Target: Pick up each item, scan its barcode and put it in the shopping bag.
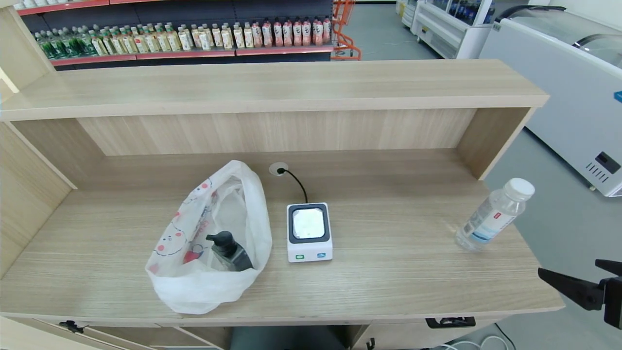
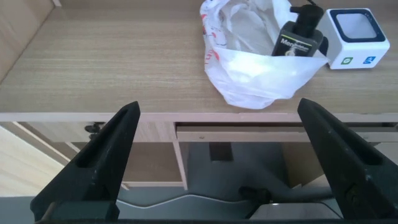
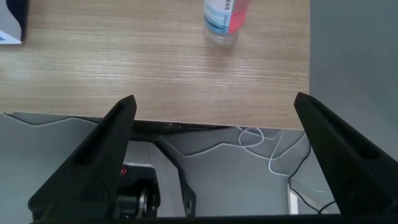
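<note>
The clear white-capped water bottle is standing cap-up at the counter's right end. The white plastic shopping bag is holding a black pump bottle. I am holding my left hand and right hand spread.

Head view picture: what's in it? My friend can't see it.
A wooden counter holds a white shopping bag with a black pump bottle inside, a barcode scanner beside it, and a water bottle near the right edge. The open right pincer is off the right front corner.

Bag left of scanner, bottle right
</note>
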